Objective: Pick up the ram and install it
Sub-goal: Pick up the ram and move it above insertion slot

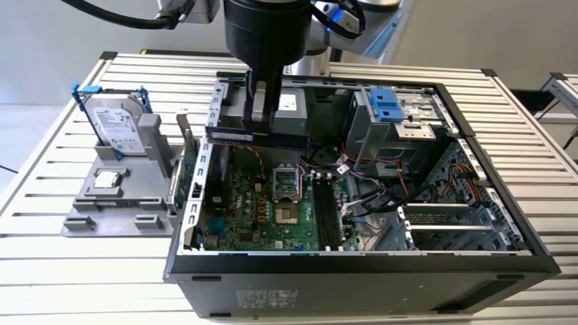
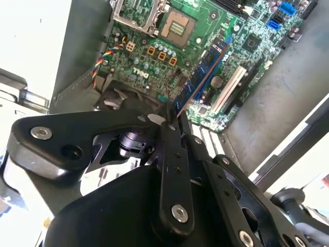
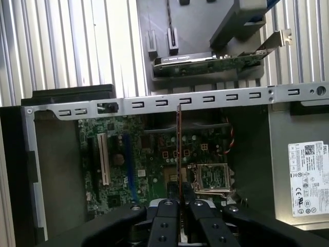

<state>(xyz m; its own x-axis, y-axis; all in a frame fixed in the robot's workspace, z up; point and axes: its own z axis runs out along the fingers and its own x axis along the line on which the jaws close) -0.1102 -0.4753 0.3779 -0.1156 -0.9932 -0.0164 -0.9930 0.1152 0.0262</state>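
My gripper (image 1: 260,130) hangs over the open computer case (image 1: 361,264) and is shut on the ram (image 1: 230,136). The ram is a long thin stick held level above the back part of the motherboard (image 1: 262,213). In the second wrist view the ram (image 2: 203,74) sticks out from between the fingers (image 2: 170,135) of the gripper (image 2: 172,110), slanting across the green board. It appears edge-on as a thin line (image 3: 179,149) in the first wrist view, rising from the gripper (image 3: 179,198). The dark memory slots (image 1: 325,210) lie lower on the board, beside the processor socket (image 1: 287,196).
On the exterior view's left, a grey holder (image 1: 91,220) carries a silver hard drive with a blue frame (image 1: 118,122) and a small square processor chip (image 1: 107,179). A drive cage with a blue latch (image 1: 393,108) and loose cables (image 1: 370,196) fill the case's right part. A slotted metal table (image 1: 54,271) lies underneath.
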